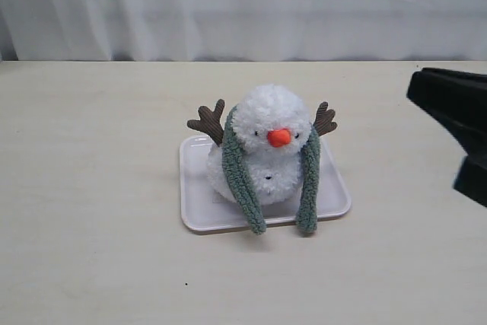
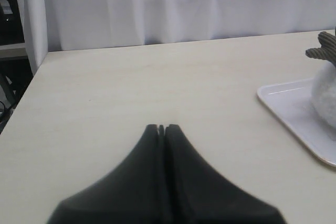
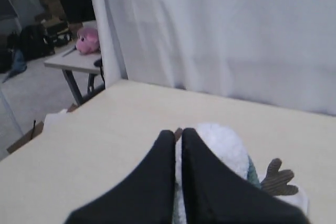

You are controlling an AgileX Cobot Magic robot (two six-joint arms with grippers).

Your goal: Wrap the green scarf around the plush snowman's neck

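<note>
Right wrist view: R gripper (image 3: 178, 131) clenched, empty; plush snowman (image 3: 223, 145) beyond tips, not touching.

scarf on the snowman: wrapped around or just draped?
Draped, not wrapped. The green scarf hangs over the plush snowman, with both ends down its front, apart and uncrossed. The back is hidden.

Exterior view: the counter (image 1: 91, 249) is seen from the front of the plush snowman (image 1: 270, 150), slightly from above, facing the white curtain (image 1: 243, 5); the snowman is centred at middle range.
Left wrist view: taken low behind the left pincer (image 2: 161, 127), facing the curtain; the snowman is only partly caught.
Right wrist view: taken from above the right pincer (image 3: 178, 132), looking nearly level across the counter.
Shared by all: snowman, counter, curtain.
</note>
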